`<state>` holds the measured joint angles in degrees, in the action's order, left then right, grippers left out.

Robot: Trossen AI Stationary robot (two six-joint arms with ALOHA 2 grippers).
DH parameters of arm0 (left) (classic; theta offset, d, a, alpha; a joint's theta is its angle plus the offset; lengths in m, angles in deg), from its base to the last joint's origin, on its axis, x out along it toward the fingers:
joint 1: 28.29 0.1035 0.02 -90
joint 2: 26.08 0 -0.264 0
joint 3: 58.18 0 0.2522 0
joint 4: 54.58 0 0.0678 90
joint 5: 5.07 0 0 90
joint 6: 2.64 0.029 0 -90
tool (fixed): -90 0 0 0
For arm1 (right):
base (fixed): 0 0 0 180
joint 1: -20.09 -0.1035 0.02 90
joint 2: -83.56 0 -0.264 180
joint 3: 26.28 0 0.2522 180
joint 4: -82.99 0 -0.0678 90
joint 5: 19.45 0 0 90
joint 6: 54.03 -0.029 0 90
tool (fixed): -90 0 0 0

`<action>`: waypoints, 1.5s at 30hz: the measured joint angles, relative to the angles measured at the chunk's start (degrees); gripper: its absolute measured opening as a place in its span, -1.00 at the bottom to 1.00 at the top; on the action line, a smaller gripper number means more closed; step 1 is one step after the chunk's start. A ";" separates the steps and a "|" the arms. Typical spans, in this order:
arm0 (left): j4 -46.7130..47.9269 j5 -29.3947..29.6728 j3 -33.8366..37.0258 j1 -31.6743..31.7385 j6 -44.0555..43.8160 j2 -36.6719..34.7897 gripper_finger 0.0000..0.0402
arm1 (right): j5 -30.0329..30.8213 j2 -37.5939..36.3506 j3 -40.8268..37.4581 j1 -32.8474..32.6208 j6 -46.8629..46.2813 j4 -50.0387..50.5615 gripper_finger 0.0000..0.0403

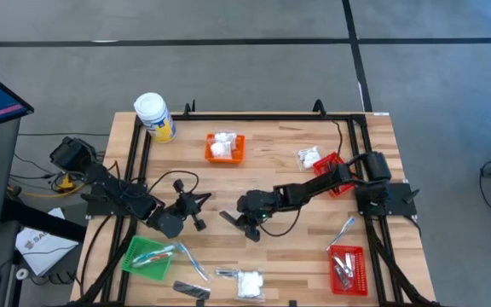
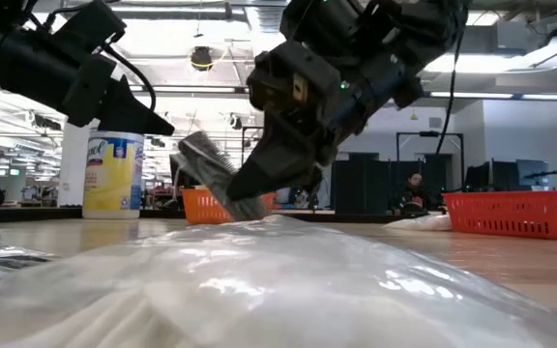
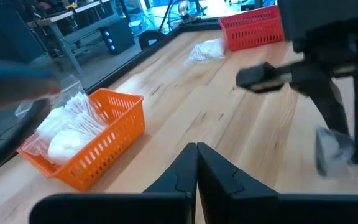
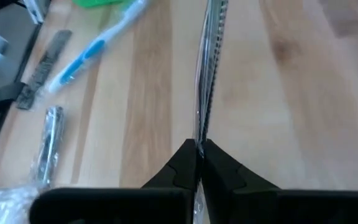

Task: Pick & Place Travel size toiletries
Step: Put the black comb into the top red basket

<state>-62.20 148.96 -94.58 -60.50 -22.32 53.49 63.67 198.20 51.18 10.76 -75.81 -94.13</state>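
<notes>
Bare tabletop (image 1: 297, 256) lying open at centre, right fingers (image 4: 199, 149) pinching silvery sachet (image 4: 209, 68) edge-on, left fingers (image 3: 196, 163) closed empty at nine o'clock, white packet (image 2: 278, 280) blurring low view.

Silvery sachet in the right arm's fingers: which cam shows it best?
Low view: the silvery sachet shows broadside, pinched at one end by the right gripper above the table. Right wrist view sees it only edge-on, running out from the shut fingers. High view gives a small sliver. Left wrist view shows it blurred.

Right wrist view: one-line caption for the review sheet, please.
Right gripper shut on a slim silvery sachet above the wooden table, blue toothbrush lying beyond.
</notes>
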 joint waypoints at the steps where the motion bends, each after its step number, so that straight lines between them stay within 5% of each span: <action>1: 0.02 -0.02 0.00 0.00 0.00 0.00 -0.99 | 0.90 -0.79 0.00 0.04 0.18 1.51 -0.96; 15: 0.39 -0.37 0.00 0.00 -0.18 0.00 -0.98 | 11.02 -13.56 -2.48 -1.60 0.66 23.19 -0.96; 29: 0.37 -0.35 0.00 0.00 -0.48 0.00 -0.98 | 23.66 -33.79 -14.66 -6.93 -10.43 32.91 -0.97; 45: 0.35 -0.19 0.00 0.04 -0.50 0.00 -0.98 | 33.70 -49.60 -20.28 -8.36 -27.30 58.62 -0.97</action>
<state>-61.85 148.77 -94.58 -60.46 -22.82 53.49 97.37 148.60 30.89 2.40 -103.11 -35.51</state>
